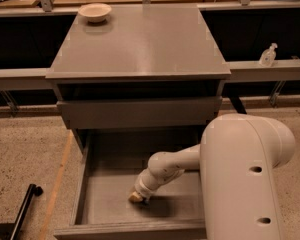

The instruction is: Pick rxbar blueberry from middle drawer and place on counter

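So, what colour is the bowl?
Cream bowl, camera view; the gripper is low inside the open middle drawer.

White arm [242, 176] angled down-left, jaws low at bottom centre

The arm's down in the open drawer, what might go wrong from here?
1. The end effector sits low in the middle drawer and the rxbar blueberry is not visible, so the grasp may miss or shove it.
2. Rising, the arm could hit the upper drawer front above.
3. Placing on the counter could bump the bowl at its far left corner.
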